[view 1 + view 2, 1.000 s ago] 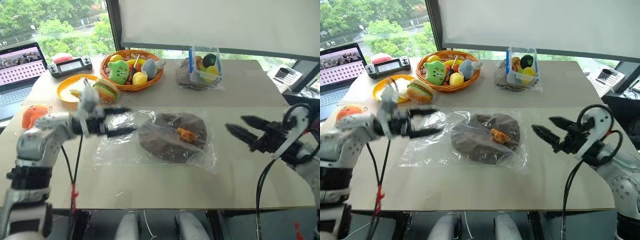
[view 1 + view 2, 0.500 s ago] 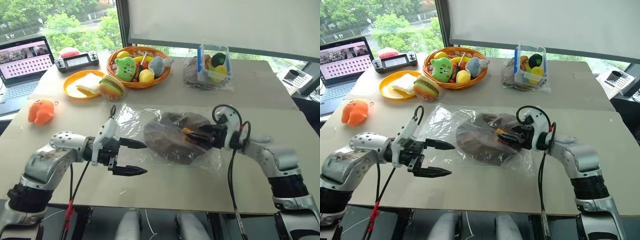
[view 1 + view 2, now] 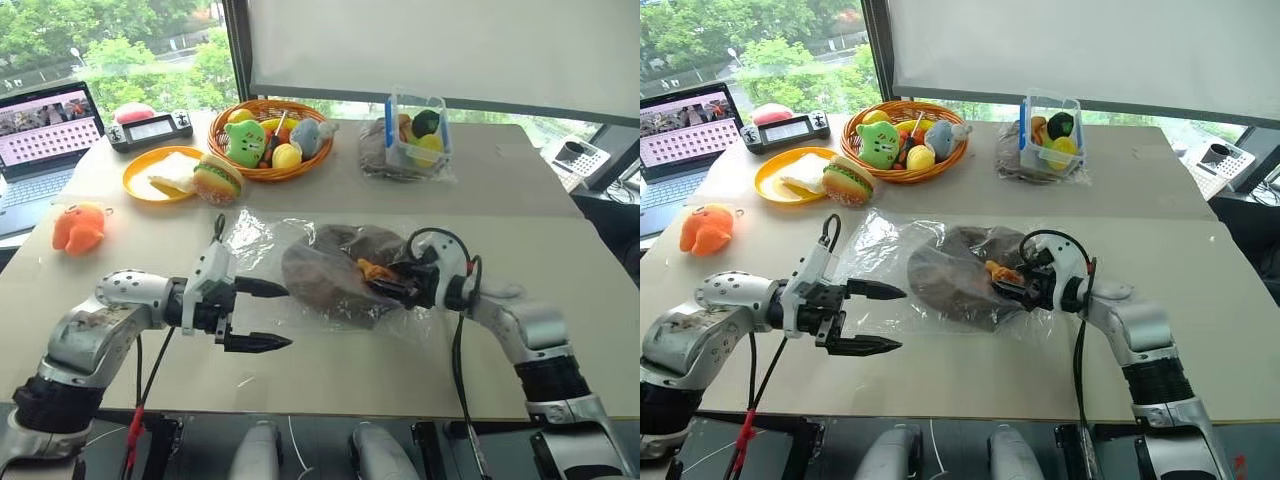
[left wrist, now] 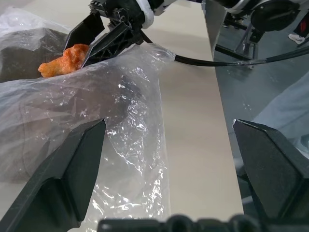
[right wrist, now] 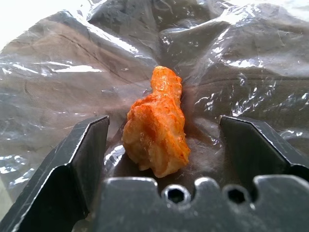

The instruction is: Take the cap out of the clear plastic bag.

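You can see the clear plastic bag (image 3: 300, 275) lying flat in the middle of the table (image 3: 560, 250), and the brown cap (image 3: 335, 275) is inside it, so the shiny film blurs its edges and you cannot make out its full shape. A small orange bit (image 5: 157, 128) sits on the cap; it looks like a piece of food, and it is on top of the film. Your right gripper (image 3: 385, 284) is at the right side of the cap, with its two black fingers (image 5: 77, 159) spread wide, one on each side of the orange bit and not touching it. It holds nothing, and its fingertips are hard to see against the dark cap from above. Your left gripper (image 3: 265, 315) hangs just beside the bag's left edge, its fingers as wide apart as they go, empty, with one tip over the film. You cannot tell if that tip touches the bag. At the back stand a basket of plush toys (image 3: 265, 140), a toy burger (image 3: 217, 180) by a yellow plate (image 3: 145, 175), and a blue-edged fruit box (image 3: 415, 130). An orange plush toy (image 3: 78, 226) lies to the left, and a laptop (image 3: 40, 130) is cut off by the edge.
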### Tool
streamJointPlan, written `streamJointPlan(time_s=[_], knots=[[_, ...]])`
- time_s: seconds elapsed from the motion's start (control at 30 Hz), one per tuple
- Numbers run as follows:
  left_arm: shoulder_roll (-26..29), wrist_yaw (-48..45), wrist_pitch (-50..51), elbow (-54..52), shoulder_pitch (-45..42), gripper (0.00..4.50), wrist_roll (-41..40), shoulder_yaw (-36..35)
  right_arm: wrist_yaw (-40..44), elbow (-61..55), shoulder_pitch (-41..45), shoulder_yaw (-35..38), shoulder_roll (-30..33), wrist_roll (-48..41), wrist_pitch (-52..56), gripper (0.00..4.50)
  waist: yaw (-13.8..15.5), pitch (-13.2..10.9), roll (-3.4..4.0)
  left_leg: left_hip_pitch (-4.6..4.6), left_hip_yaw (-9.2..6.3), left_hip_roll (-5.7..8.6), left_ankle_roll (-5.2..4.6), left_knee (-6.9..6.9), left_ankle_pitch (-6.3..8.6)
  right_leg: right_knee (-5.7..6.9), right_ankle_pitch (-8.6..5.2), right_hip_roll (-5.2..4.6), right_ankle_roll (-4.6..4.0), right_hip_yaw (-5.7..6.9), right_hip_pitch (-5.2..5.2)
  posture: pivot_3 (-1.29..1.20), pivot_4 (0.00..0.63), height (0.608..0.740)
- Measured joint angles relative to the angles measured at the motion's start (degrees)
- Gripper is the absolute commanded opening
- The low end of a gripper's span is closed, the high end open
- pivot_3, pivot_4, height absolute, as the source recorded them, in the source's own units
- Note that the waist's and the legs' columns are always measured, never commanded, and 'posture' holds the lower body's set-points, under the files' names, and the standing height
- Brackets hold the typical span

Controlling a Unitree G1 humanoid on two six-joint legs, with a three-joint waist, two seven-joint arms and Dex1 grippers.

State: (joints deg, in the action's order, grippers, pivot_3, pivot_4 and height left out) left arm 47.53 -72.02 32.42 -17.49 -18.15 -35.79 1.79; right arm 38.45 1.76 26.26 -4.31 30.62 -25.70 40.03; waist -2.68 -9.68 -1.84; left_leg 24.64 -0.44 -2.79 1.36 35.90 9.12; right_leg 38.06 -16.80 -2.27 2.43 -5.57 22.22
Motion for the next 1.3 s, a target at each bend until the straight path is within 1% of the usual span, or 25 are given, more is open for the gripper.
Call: streamJointPlan(time_s=[0.2, 0.23, 0.43, 0.57, 0.67, 0.77, 0.8, 0.87, 0.9, 0.97, 1.07, 1.13, 1.17, 1.2, 1.23, 1.27, 1.3], knots=[[-0.3, -0.1, -0.3, 0.4, -0.4, 4.5, 1.0, 0.4, -1.4, 1.1, 0.0, 1.5, -2.0, 2.1, -1.7, 1.66, -0.1, 0.0, 0.0, 0.01, 0.01, 0.0, 0.0, -0.03, 0.0, 0.01, 0.06, 0.01, -0.11, -0.01, 0.03, 0.0, 0.15, 0.74], [-0.4, -0.1, -0.3, 0.4, -0.6, 4.5, 1.2, 0.4, -1.5, 1.1, 0.0, 1.6, -2.1, 2.3, -1.9, 1.5, 0.0, 0.0, 0.0, 0.01, 0.01, 0.0, 0.0, -0.03, 0.0, 0.01, 0.06, 0.01, -0.11, -0.01, 0.02, 0.0, 0.15, 0.74], [-0.5, -0.1, -0.3, 0.4, -1.2, 4.5, 1.7, 0.4, -1.6, 1.1, 0.0, 2.0, -2.4, 3.1, -2.7, 1.49, 0.0, 0.0, 0.0, 0.02, 0.01, 0.0, 0.0, -0.03, 0.0, 0.01, 0.06, 0.01, -0.1, -0.01, 0.03, 0.0, 0.15, 0.74], [-0.7, -0.1, -0.3, 0.4, -1.2, 4.5, 1.7, 0.6, -2.6, 1.2, 0.0, 3.7, -4.0, 3.1, -5.0, 1.49, 0.0, 0.0, 0.0, 0.07, 0.01, 0.0, 0.0, -0.04, 0.0, 0.01, 0.06, 0.01, -0.1, -0.01, 0.07, 0.0, 0.15, 0.74], [-0.8, 0.0, -0.1, 0.4, -1.4, 4.5, 1.7, 0.7, -5.1, 4.3, 2.6, 7.9, -5.7, 3.0, -9.8, 1.49, 0.1, 0.0, 0.01, 0.13, 0.01, 0.02, 0.0, -0.03, 0.0, 0.0, 0.07, 0.0, -0.11, -0.02, 0.12, 0.0, 0.15, 0.74], [-1.1, 0.2, 0.1, 0.3, -1.6, 4.5, 1.8, 1.1, -10.8, 9.2, 7.8, 14.8, -7.6, 2.9, -15.5, 1.49, 0.1, 0.0, 0.02, 0.13, 0.01, 0.02, 0.0, -0.05, 0.0, 0.0, 0.07, 0.0, -0.11, -0.01, 0.12, 0.0, 0.15, 0.74], [-1.1, 0.2, 0.1, 0.3, -1.5, 4.5, 1.8, 1.2, -13.0, 11.1, 9.5, 16.9, -7.6, 3.0, -17.6, 1.49, 0.1, 0.0, 0.01, 0.12, 0.0, 0.01, 0.0, -0.09, 0.0, -0.01, 0.07, 0.0, -0.12, 0.01, 0.11, 0.0, 0.15, 0.74], [-1.3, 0.5, 0.3, -0.3, -1.5, 4.5, 1.7, 1.6, -21.0, 19.8, 13.6, 19.5, -6.7, 6.2, -23.0, 1.49, 0.3, 0.0, 0.01, 0.13, 0.0, 0.06, 0.0, -0.1, 0.0, -0.02, 0.07, -0.04, -0.13, 0.01, 0.11, 0.0, 0.15, 0.74], [-1.3, 0.6, 0.4, -0.8, -1.3, 4.5, 1.7, 1.6, -25.4, 25.0, 14.6, 20.2, -5.1, 9.0, -25.8, 1.49, 0.5, -0.1, 0.0, 0.13, -0.01, 0.07, 0.0, -0.1, 0.0, -0.04, 0.07, -0.07, -0.13, 0.03, 0.09, 0.0, 0.15, 0.74], [-1.3, 0.9, 0.5, -1.1, -1.2, 4.5, 1.7, 1.5, -31.2, 33.4, 15.2, 21.1, -2.9, 12.5, -28.8, 1.49, 0.6, -0.1, 0.0, 0.16, 0.02, 0.14, 0.0, -0.13, 0.0, -0.08, 0.07, -0.16, -0.12, -0.01, 0.12, 0.0, 0.15, 0.74], [-1.4, 1.5, 0.8, -1.7, -1.1, 4.5, 1.7, 1.5, -36.8, 46.5, 16.1, 21.5, -1.0, 15.5, -32.4, 1.49, 0.0, -0.1, 0.0, 0.17, 0.07, 0.15, 0.0, -0.14, 0.0, -0.08, 0.07, -0.17, -0.12, -0.08, 0.14, 0.0, 0.15, 0.74], [-1.5, 2.0, 1.4, -2.3, -1.1, 4.5, 1.5, 1.5, -38.4, 52.5, 16.4, 22.0, -0.7, 16.0, -35.0, 2.49, -0.7, -0.1, 0.1, 0.15, 0.1, 0.15, 0.0, -0.14, 0.0, -0.04, 0.07, -0.16, -0.12, -0.13, 0.15, 0.0, 0.15, 0.74], [-1.5, 2.5, 1.7, -2.7, -1.1, 4.5, 1.1, 1.5, -38.5, 55.1, 17.0, 22.3, -0.6, 16.1, -36.3, 2.59, -1.2, -0.2, 0.14, 0.13, 0.1, 0.15, 0.0, -0.14, 0.0, -0.01, 0.07, -0.16, -0.12, -0.14, 0.14, 0.0, 0.15, 0.74], [-1.6, 2.7, 1.8, -2.9, -1.1, 4.5, 0.9, 1.5, -38.6, 56.1, 17.4, 22.4, -0.6, 16.1, -36.8, 2.97, -1.5, -0.2, 0.15, 0.11, 0.1, 0.15, 0.0, -0.14, 0.0, -0.01, 0.08, -0.16, -0.12, -0.16, 0.13, 0.0, 0.15, 0.74], [-1.7, 2.9, 2.1, -3.3, -1.1, 4.5, 0.6, 1.5, -38.6, 57.5, 17.9, 22.5, -0.4, 16.1, -37.5, 3.19, -1.8, -0.2, 0.16, 0.06, 0.13, 0.15, 0.0, -0.14, 0.0, -0.01, 0.08, -0.16, -0.11, -0.19, 0.1, 0.0, 0.15, 0.74], [-1.7, 3.2, 2.6, -3.5, -1.1, 4.5, 0.3, 1.5, -38.5, 58.2, 18.3, 22.8, -0.2, 16.1, -38.3, 3.67, -1.9, -0.2, 0.15, 0.05, 0.13, 0.15, 0.0, -0.14, 0.0, 0.0, 0.08, -0.16, -0.11, -0.19, 0.09, 0.0, 0.15, 0.74], [-1.7, 3.4, 2.8, -3.7, -1.1, 4.5, 0.2, 1.5, -38.4, 58.5, 18.6, 22.9, 0.0, 16.0, -38.8, 3.8, -1.9, -0.2, 0.16, 0.05, 0.13, 0.15, 0.0, -0.14, 0.0, 0.0, 0.08, -0.15, -0.11, -0.19, 0.09, 0.0, 0.15, 0.74]])
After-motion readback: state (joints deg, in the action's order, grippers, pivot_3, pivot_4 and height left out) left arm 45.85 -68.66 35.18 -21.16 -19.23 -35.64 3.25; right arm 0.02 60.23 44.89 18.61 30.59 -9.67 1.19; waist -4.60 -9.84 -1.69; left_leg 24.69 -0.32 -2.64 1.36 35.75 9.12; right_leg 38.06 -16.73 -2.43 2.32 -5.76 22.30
